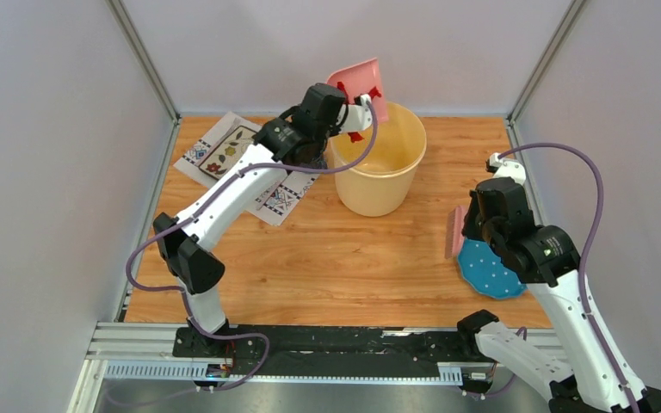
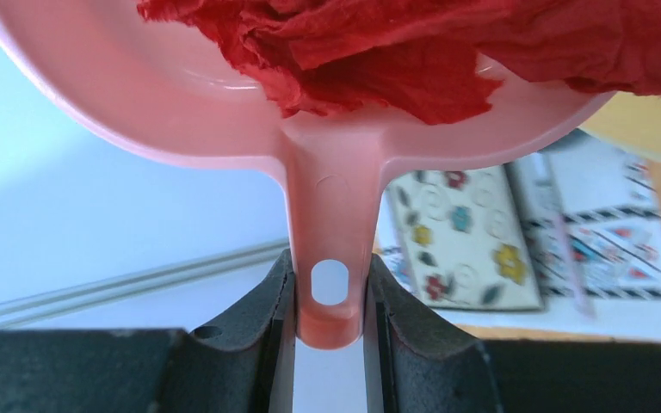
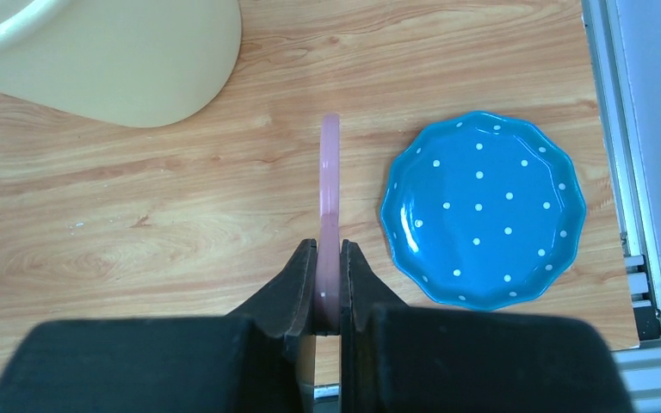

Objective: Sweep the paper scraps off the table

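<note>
The paper scraps [image 2: 413,52] lie bunched in the pink dustpan [image 2: 224,112], crumpled red tissue heaped against its back wall where the handle begins. The left gripper [image 2: 329,292] pinches that handle at its end, one finger on each side of the hanging hole. From above, the pan is held up and tilted over the far rim of the yellow bucket [image 1: 379,185], with red bits showing at its edges. What sits in the bucket's bottom I cannot tell, since the arm and pan cover part of it.

The white patterned placemat [image 1: 224,151] lies at the tabletop's [image 1: 336,258] far-left corner, under the left arm.

The right gripper [image 3: 328,258] holds a thin pink brush [image 3: 330,172] (seen edge-on, so probably the brush, though no bristles show). Just beside it lies a blue polka-dot plate [image 3: 482,211]. Only the right wrist view shows the whole plate, since the arm covers part of it from above.
</note>
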